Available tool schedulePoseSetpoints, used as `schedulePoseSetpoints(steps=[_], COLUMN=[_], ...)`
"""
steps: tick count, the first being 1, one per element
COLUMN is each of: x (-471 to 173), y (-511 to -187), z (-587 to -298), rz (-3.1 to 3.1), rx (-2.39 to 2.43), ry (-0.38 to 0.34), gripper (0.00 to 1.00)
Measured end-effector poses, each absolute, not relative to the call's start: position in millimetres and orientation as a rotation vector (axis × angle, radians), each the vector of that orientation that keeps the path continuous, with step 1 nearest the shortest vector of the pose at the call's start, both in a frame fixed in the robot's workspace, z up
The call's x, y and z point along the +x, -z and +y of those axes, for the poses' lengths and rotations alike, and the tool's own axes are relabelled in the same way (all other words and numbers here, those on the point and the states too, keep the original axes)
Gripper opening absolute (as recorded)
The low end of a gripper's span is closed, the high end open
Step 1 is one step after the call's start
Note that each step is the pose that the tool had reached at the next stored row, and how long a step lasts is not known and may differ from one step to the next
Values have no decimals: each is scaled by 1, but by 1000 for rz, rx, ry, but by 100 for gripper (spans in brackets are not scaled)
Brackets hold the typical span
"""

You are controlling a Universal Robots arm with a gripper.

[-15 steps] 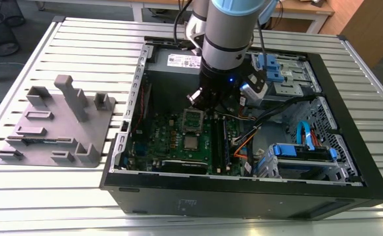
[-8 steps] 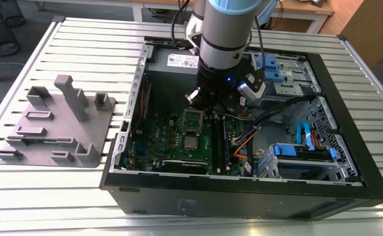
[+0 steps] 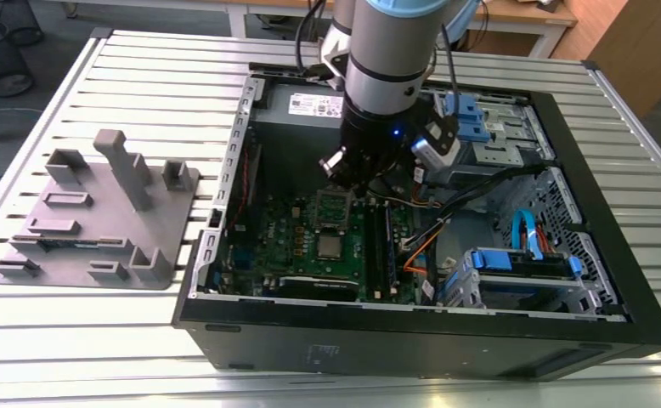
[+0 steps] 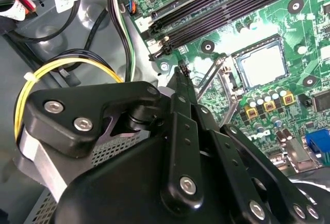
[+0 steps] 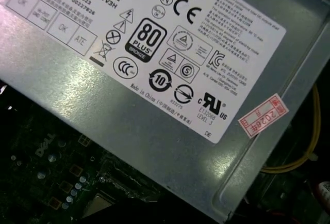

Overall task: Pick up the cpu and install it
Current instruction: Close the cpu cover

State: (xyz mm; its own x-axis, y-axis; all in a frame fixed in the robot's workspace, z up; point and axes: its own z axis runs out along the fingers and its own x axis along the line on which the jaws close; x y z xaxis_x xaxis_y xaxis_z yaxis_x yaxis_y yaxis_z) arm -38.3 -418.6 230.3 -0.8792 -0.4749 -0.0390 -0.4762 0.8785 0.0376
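- The open computer case (image 3: 421,340) lies on the slatted table (image 3: 138,68), with the green motherboard (image 3: 319,246) on its floor and the arm reaching down into it
- The gripper (image 4: 181,72) hangs just above the board; its fingers (image 4: 184,87) look pressed together with nothing between them
- The cpu (image 4: 263,61) sits seated in the open socket, its silver top showing, just beside the fingertips; in the exterior view it lies nearer the camera than the gripper
- The socket's latch state is hard to make out

One open computer case (image 3: 421,340) is counted, with one green motherboard (image 3: 307,246), one silver cpu (image 4: 263,61) in its socket, one power supply (image 5: 154,105) and four memory slots (image 4: 232,2). One grey plastic holder (image 3: 93,221) is noted at the exterior view's left.
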Motion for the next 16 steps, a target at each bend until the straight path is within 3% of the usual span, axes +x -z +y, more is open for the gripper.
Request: schedulePoseSetpoints(steps=[16], x=[-38], y=[-235], z=[-419], rz=[3013], rx=[-780], ry=[-72], gripper=[11])
